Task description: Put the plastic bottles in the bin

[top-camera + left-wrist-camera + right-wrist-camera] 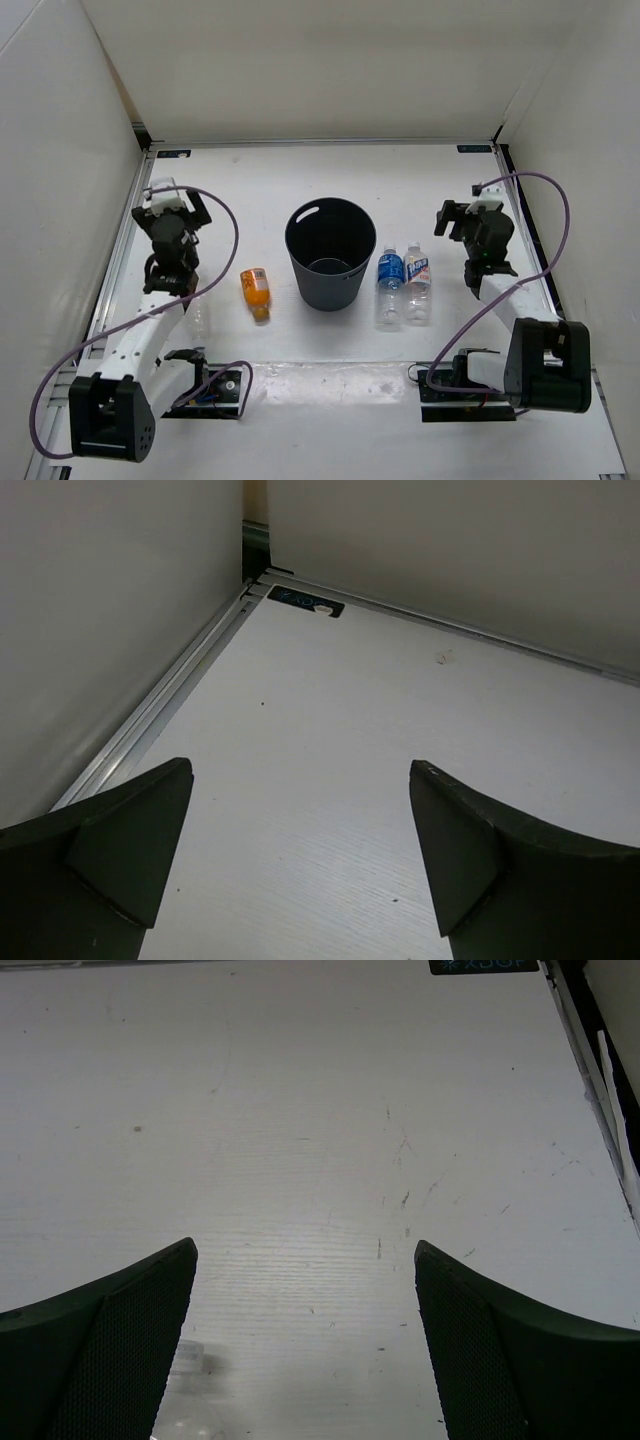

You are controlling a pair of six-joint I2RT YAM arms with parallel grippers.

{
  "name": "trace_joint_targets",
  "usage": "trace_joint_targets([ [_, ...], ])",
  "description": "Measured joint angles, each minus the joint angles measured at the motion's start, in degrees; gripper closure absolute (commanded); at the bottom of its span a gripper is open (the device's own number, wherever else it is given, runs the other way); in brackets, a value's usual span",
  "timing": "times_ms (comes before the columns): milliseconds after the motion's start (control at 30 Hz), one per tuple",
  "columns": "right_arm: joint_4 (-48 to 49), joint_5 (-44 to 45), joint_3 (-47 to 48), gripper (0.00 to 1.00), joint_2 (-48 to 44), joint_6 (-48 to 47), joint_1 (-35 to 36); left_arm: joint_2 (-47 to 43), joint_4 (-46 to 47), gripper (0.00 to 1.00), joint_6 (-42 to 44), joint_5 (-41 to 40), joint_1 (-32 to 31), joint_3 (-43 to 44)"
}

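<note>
Two clear bottles [390,288] [418,285] lie caps away beside the bin [330,285]; left fingers [120,850] and right fingers [110,1350] spread empty.

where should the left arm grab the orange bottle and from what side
Grip the orange bottle across the middle of its body, coming straight down from above. It lies on its side left of the bin, with its long axis running roughly near to far. The left gripper, now open, would probably do best closing left to right across the bottle's narrow width.
</note>
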Motion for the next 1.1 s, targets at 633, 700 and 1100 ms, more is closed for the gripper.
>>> trace_joint_targets([
  [633, -13.51, -2.78, 8.31, 0.1, -5.53, -0.31, -1.16, 14.71, -60.26, 0.0, -31.71, 16.57, -3.52, 29.79],
  [700, -14.69, -3.65, 8.31, 0.1, -5.53, -0.9, -1.49, 16.52, -61.26, 0.0, -33.38, 18.49, -7.1, 28.22],
  [1100, -17.81, -10.03, 8.35, 0.1, -5.14, -4.87, -6.62, 17.64, -63.17, 0.0, -42.75, 20.83, -20.33, 23.47],
])
